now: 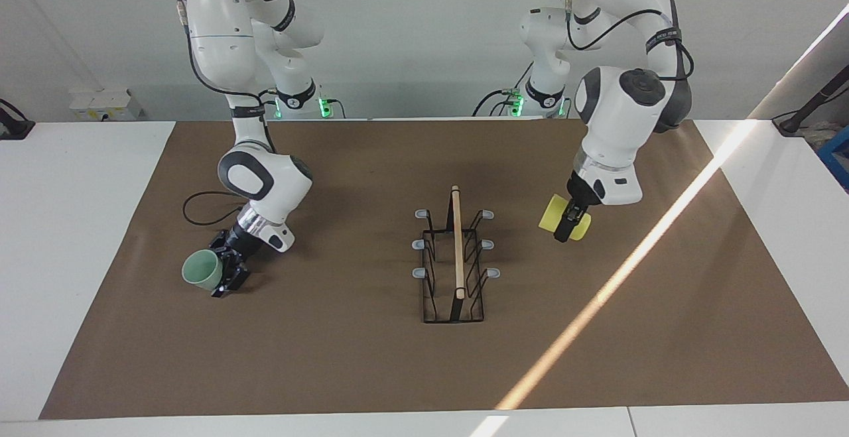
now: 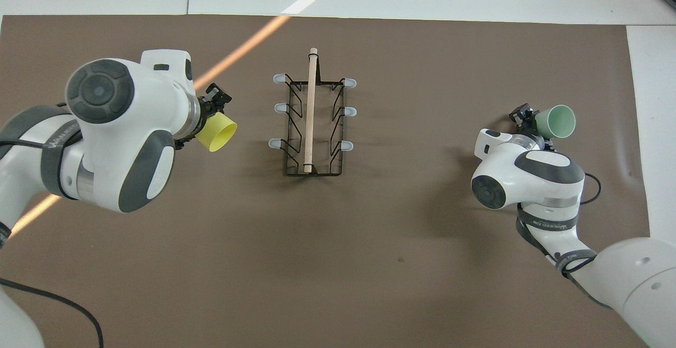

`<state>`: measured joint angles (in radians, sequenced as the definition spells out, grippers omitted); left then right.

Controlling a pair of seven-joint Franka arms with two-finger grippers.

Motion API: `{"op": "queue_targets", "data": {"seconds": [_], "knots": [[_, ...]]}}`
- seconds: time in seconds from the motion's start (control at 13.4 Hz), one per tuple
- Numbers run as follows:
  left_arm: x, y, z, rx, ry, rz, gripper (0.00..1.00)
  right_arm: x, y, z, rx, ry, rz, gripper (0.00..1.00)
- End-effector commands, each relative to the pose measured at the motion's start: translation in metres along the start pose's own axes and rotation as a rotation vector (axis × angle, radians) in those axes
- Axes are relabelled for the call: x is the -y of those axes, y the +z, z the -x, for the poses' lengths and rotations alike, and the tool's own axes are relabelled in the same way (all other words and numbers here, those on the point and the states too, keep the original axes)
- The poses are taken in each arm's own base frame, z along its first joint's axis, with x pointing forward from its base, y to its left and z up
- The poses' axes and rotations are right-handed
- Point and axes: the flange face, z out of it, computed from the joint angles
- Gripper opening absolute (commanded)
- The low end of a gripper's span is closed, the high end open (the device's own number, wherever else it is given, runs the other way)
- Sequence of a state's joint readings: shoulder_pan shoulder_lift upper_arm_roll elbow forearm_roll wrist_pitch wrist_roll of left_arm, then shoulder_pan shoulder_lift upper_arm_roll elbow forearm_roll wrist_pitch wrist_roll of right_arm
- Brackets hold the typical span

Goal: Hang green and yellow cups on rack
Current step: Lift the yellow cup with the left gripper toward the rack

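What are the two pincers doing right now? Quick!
Left pincer: shut on the yellow cup, up in the air beside the rack.
Right pincer: shut on the green cup.

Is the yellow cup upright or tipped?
Tipped: the yellow cup lies sideways in the left end effector, its mouth toward the rack.

Even light; sunbeam point(image 1: 600, 298) crosses mat (sharp focus).
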<state>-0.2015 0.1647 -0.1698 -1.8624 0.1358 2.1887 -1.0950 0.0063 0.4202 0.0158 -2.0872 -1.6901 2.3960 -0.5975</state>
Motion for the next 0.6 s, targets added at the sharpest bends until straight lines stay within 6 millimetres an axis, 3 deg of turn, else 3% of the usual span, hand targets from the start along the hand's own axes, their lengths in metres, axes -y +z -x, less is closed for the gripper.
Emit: {"op": "queue_targets", "data": {"seconds": [0.0,0.37,0.52], "knots": [[-0.014,-0.006,0.027,-0.085,0.124,-0.028,0.00,0.004,0.001,-0.003,-0.006,0.000,0.022,0.00],[-0.036,-0.012,0.067,-0.239,0.182,-0.040,0.00,-0.002,-0.004,0.000,0.025,-0.007,0.022,0.00],[-0.037,-0.011,0.071,-0.277,0.178,-0.043,0.00,-0.010,-0.016,0.004,0.031,0.010,0.028,0.00]]}}
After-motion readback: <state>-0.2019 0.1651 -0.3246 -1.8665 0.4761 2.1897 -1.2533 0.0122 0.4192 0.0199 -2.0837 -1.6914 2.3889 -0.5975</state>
